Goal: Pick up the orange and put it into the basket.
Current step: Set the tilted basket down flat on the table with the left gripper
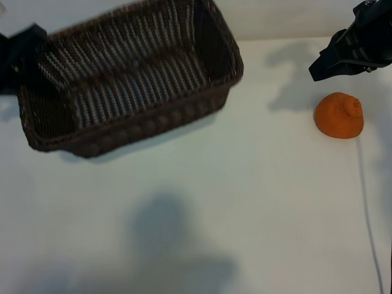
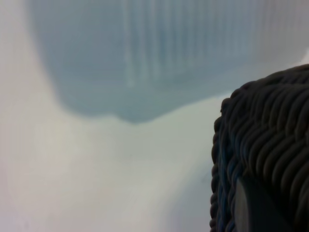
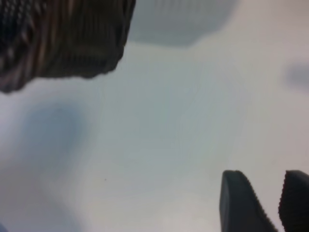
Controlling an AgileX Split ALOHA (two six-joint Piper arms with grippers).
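**Fingers parted, orange not yet in hand**

Fingers first, going left to right: our left gripper (image 1: 21,58) sits at the left end of the basket (image 1: 131,116), and the left wrist view shows a dark finger pressed against the braided wicker, so we read it as closed on the basket's rim, carrying it. The basket hangs in the air over the upper left of the white table (image 1: 245,202), and nothing lies inside it. Further right, the orange (image 1: 339,115) rests on the table, well apart from the basket, stem nub up. Above and just beside it hangs our right gripper (image 1: 318,68); its fingers (image 3: 241,203) stand partly open with only bare table between them, holding nothing.

We judge moving the basket to be the step in hand. To grasp the orange well, we should centre the gap over the fruit, widen it if the orange looks broader, descend straight, and close around its middle so the round skin does not roll away.
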